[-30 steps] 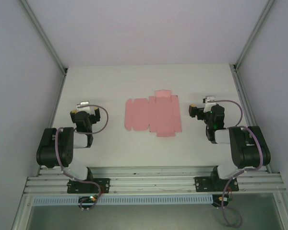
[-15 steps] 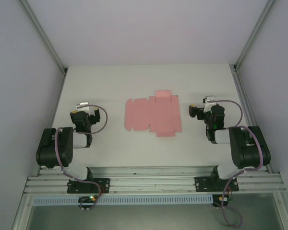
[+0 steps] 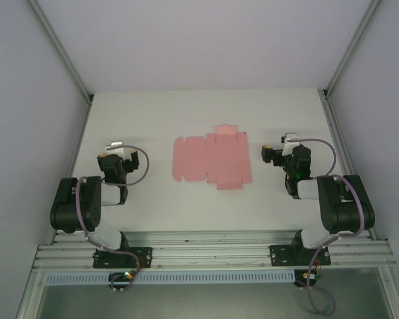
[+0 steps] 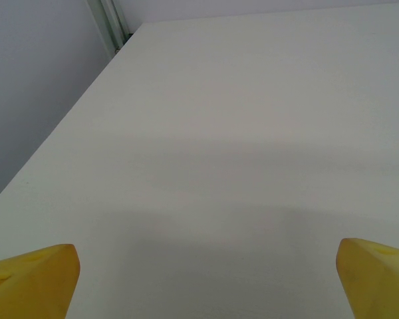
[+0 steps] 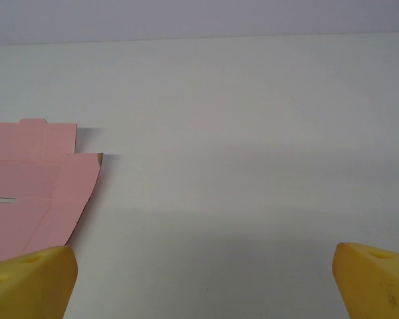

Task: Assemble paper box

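Lying flat, paper box [image 3: 211, 159], open table [image 3: 153, 113] beyond every edge

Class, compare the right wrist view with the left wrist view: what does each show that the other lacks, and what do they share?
Right wrist view: a flat pink die-cut card sheet lying on the white table at the left, flaps unfolded, with a small slot cut in it. Left wrist view: a grey metal frame post at the table's far corner, beside a grey side wall. Shared: the white table, and a yellow-tipped gripper at the bottom corners, the left gripper and the right gripper, both open and holding nothing.
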